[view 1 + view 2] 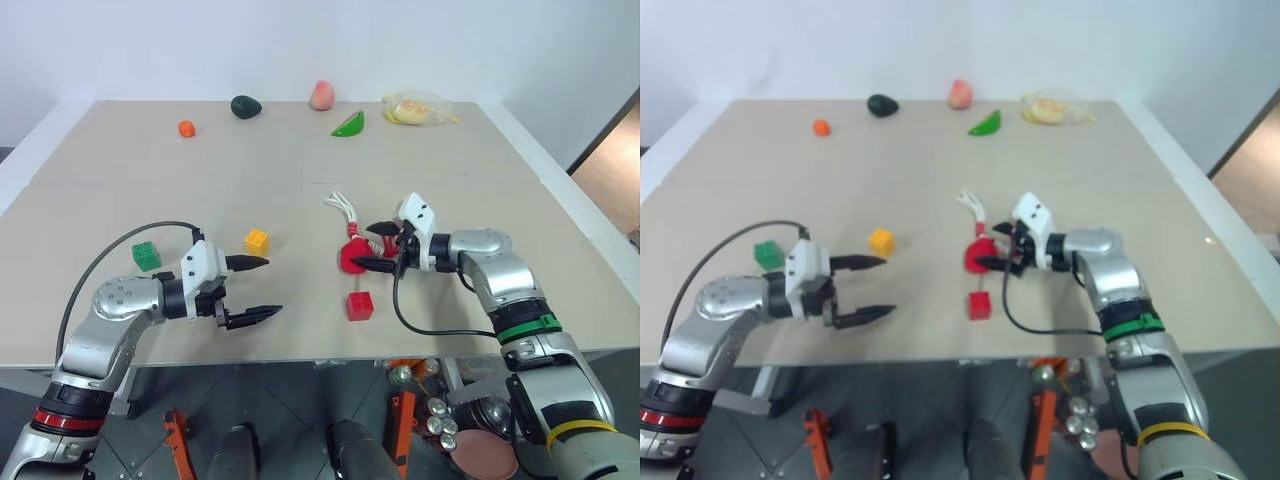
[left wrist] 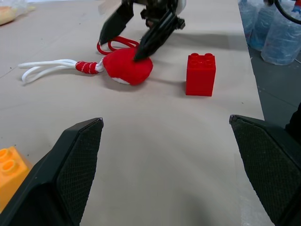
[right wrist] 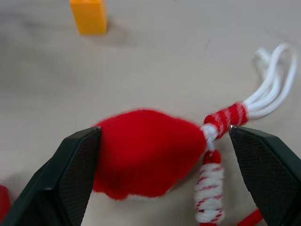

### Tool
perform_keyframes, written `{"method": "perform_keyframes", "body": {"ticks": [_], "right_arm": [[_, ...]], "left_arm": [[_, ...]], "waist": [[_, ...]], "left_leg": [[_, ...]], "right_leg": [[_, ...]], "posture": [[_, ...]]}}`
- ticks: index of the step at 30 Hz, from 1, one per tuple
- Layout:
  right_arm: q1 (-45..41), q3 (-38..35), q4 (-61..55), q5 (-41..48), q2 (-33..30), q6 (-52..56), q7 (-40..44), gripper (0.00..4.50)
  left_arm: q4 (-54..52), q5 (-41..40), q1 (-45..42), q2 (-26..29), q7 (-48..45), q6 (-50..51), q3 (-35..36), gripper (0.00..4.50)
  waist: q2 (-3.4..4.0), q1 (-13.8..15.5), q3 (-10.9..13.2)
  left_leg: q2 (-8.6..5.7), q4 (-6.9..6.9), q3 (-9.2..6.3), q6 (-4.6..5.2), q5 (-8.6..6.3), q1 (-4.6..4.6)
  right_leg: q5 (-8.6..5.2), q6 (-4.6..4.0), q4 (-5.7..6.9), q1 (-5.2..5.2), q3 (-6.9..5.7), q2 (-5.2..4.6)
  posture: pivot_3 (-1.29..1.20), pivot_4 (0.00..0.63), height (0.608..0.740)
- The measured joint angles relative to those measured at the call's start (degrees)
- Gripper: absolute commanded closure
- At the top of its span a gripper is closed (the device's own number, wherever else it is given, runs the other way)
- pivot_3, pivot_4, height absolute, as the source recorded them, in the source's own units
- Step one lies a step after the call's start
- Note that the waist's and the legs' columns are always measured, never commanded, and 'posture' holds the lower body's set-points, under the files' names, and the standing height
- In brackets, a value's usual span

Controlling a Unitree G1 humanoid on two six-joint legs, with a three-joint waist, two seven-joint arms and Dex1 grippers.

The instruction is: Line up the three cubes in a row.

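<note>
Right end effector (image 1: 377, 246) open around red toy (image 1: 352, 257), mid-table.

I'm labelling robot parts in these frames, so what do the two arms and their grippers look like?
Both arms are silver-grey metal with rounded joint housings. The left gripper and right gripper each have a white wrist block and two black tapered fingers with textured inner pads. A black cable loops from each wrist back along the arm. The left arm has a red band; the right has a green band and a yellow one.

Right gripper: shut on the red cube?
No, the right gripper stands open around the red round toy, while the red cube sits apart on the table.
</note>
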Motion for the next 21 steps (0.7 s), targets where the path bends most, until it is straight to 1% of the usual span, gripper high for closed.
{"method": "perform_keyframes", "body": {"ticks": [3, 6, 7, 8, 10, 11, 13, 14, 16, 19, 21], "right_arm": [[-0.03, 1.30, 1.51, -1.41, 0.46, -0.16, 1.74, 0.00], [-0.36, 1.88, 3.76, -2.82, 1.32, -0.83, 1.51, 0.00], [-1.26, 1.96, 5.21, -3.43, 1.98, -1.29, 1.03, 0.56], [-2.11, 2.12, 6.45, -4.04, 2.54, -1.72, 0.11, 0.81], [-4.07, 1.99, 10.02, -5.07, 3.88, -3.20, -2.80, 1.47], [-4.79, 1.97, 11.27, -5.49, 4.28, -3.79, -4.03, 1.89], [-5.25, 1.51, 12.81, -5.95, 4.61, -4.81, -5.43, 2.47], [-5.37, 1.25, 13.45, -6.02, 4.70, -5.22, -5.87, 2.88], [-5.53, 0.91, 14.47, -6.20, 4.77, -6.13, -6.48, 3.30], [-5.53, 0.87, 14.57, -6.29, 4.77, -6.41, -6.66, 3.30], [-5.33, 0.18, 14.55, -6.49, 4.07, -6.54, -7.43, 3.30]], "left_arm": [[-0.07, 0.01, 0.48, -0.14, 0.48, 0.00, 0.00, 0.06], [-0.13, 0.02, 0.56, -0.22, 1.01, -0.09, 0.04, 0.06], [-0.13, 0.07, 0.55, -0.26, 1.11, -0.11, 0.04, 0.00], [-0.14, 0.07, 0.52, -0.40, 1.16, -0.14, 0.04, 0.00], [-0.14, 0.13, 0.46, -0.88, 1.38, -0.15, -0.06, 0.00], [-0.15, 0.15, 0.44, -1.05, 1.50, -0.15, -0.16, 0.00], [-0.15, 0.28, 0.44, -1.23, 1.64, -0.16, -0.30, 0.00], [-0.15, 0.40, 0.44, -1.35, 1.76, -0.16, -0.34, 0.00], [-0.15, 0.73, 0.44, -1.68, 2.22, -0.16, -0.48, 0.00], [-0.15, 0.79, 0.43, -1.88, 2.25, -0.17, -0.53, 0.00], [0.15, 1.24, -0.22, -3.08, 2.30, -0.26, -1.19, 0.00]], "waist": [[0.00, 0.00, 0.00], [0.00, -0.01, 0.00], [0.00, -0.06, 0.00], [0.00, -0.18, 0.00], [0.00, -0.31, 0.00], [0.00, -0.31, 0.00], [0.00, -0.32, 0.00], [0.00, -0.29, 0.00], [0.00, -0.22, 0.00], [0.00, -0.18, 0.00], [0.01, -0.06, 0.00]], "left_leg": [[0.00, 0.02, 0.00, 0.00, 0.00, 0.00], [0.00, 0.05, -0.01, 0.01, 0.01, 0.04], [0.00, 0.06, 0.00, 0.02, 0.03, 0.09], [0.00, 0.07, 0.01, 0.03, 0.04, 0.13], [0.00, 0.07, 0.01, 0.13, 0.13, 0.17], [0.00, 0.06, 0.01, 0.21, 0.18, 0.17], [0.00, 0.06, 0.00, 0.29, 0.23, 0.18], [0.00, 0.07, 0.00, 0.31, 0.25, 0.18], [-0.01, 0.07, 0.00, 0.32, 0.29, 0.17], [-0.02, 0.08, 0.01, 0.32, 0.30, 0.16], [-0.02, 0.05, -0.01, 0.32, 0.30, 0.12]], "right_leg": [[0.01, 0.00, 0.01, 0.01, 0.00, 0.00], [0.05, -0.02, 0.01, 0.05, 0.00, 0.00], [0.09, -0.03, 0.01, 0.09, 0.00, 0.00], [0.14, -0.07, 0.01, 0.09, 0.00, 0.00], [0.25, -0.11, 0.01, 0.11, 0.00, 0.00], [0.29, -0.13, 0.01, 0.12, -0.01, 0.00], [0.33, -0.14, 0.01, 0.13, -0.01, 0.01], [0.34, -0.14, 0.01, 0.15, -0.01, 0.00], [0.35, -0.14, 0.01, 0.18, -0.01, -0.01], [0.35, -0.13, 0.01, 0.19, -0.01, -0.02], [0.32, -0.10, 0.01, 0.16, -0.02, -0.01]], "posture": [[0.00, 0.150, 0.740], [0.00, 0.150, 0.740], [0.00, 0.150, 0.740], [0.00, 0.150, 0.740], [0.00, 0.150, 0.740], [0.00, 0.150, 0.740], [0.00, 0.150, 0.740], [0.00, 0.150, 0.740], [0.00, 0.150, 0.740], [0.00, 0.150, 0.740], [0.00, 0.150, 0.740]]}}
